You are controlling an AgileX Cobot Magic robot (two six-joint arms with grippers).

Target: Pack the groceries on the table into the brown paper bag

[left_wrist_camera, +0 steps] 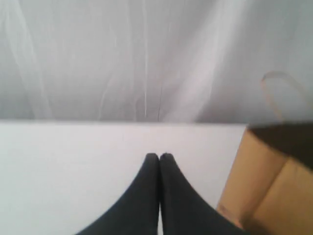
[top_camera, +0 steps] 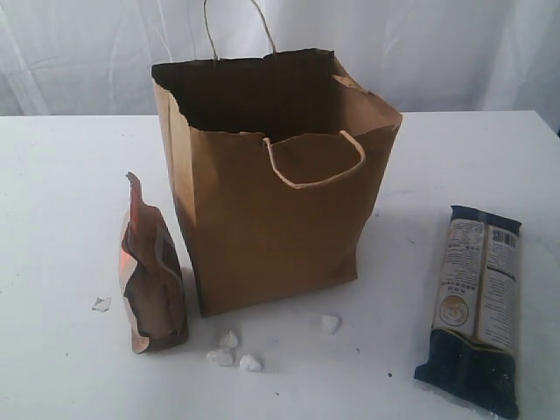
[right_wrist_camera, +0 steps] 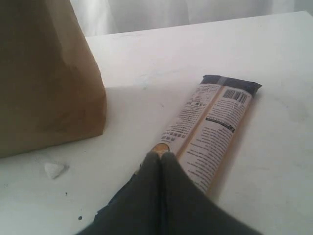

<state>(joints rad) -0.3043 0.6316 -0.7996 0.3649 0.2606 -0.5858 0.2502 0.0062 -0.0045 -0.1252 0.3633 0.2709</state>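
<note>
The tall brown paper bag [top_camera: 280, 219] stands open in the middle of the white table [top_camera: 61, 201]; its inside is dark. Left of it a brown pouch with an orange top [top_camera: 150, 271] stands upright. A long dark noodle packet [top_camera: 477, 306] lies flat at the right. My left gripper [left_wrist_camera: 159, 156] is shut and empty, with the bag's side [left_wrist_camera: 264, 191] beside it. In the right wrist view my right gripper [right_wrist_camera: 160, 155] is shut and empty over the near end of the noodle packet [right_wrist_camera: 210, 125]. Neither gripper shows in the exterior view. Jar, bottle, can and carton are out of view.
Small white crumbs [top_camera: 232, 350] lie in front of the bag, with another crumb [top_camera: 330, 323] to the right and a scrap [top_camera: 101, 304] left of the pouch. A white curtain [top_camera: 437, 44] hangs behind the table.
</note>
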